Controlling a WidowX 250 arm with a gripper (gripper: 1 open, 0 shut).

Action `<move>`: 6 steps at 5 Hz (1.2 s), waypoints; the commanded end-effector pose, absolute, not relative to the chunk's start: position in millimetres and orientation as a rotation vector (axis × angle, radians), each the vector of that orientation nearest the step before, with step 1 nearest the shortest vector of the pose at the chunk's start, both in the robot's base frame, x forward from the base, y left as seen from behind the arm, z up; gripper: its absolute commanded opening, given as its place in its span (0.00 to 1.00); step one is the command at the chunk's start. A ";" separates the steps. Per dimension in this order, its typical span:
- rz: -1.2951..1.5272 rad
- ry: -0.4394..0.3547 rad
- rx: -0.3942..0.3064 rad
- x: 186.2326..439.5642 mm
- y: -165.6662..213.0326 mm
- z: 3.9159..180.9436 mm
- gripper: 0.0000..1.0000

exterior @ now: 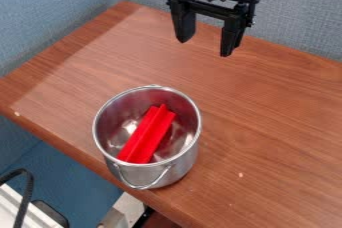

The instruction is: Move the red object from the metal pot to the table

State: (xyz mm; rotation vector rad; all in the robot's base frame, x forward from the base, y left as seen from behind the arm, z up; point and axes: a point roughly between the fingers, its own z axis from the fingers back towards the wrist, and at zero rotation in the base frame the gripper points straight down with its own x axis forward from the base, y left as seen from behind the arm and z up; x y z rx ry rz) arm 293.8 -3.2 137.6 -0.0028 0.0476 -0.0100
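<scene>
The red object [148, 134], a ridged elongated block, lies slanted inside the metal pot [191, 150], which stands near the front edge of the wood-grain table [274, 102]. My gripper [205, 40] hangs above the far side of the table, well behind the pot and apart from it. Its two black fingers point down and stand open with nothing between them.
The table's left edge runs diagonally from the far corner toward the front. Blue wall panels stand behind the table. A black cable and floor show at the lower left, beyond the table edge.
</scene>
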 end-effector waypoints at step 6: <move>-0.162 -0.033 0.085 173.6 25.7 94.2 1.00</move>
